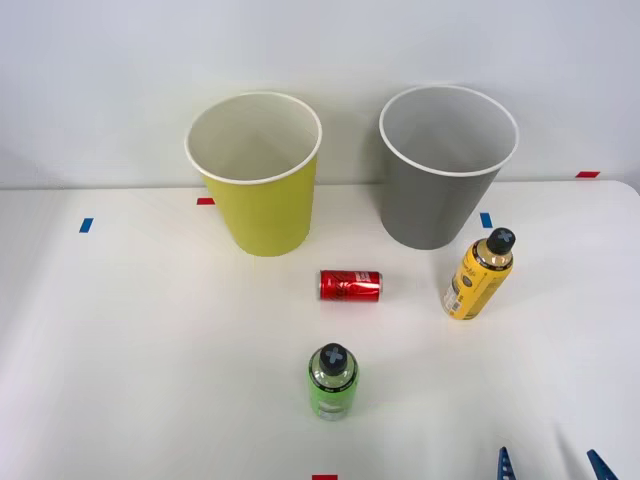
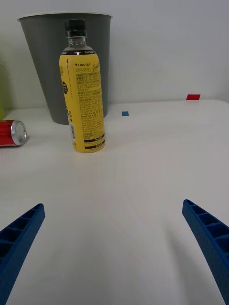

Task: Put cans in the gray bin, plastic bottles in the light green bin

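On the white table (image 1: 150,330) I count two big cup-shaped bins, one light green bin (image 1: 258,175) and one gray bin (image 1: 443,168). There are two capped plastic bottles, a yellow bottle (image 1: 479,275) and a green bottle (image 1: 332,382), both standing, and just one red can (image 1: 350,285), lying on its side. Small tape marks dot the tabletop: three red and two blue.

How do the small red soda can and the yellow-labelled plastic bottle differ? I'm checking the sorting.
The small red soda can lies on its side; the yellow-labelled plastic bottle stands upright. The can is shorter and uncapped; the bottle has a dark cap. Both rest on the white table, outside the bins.
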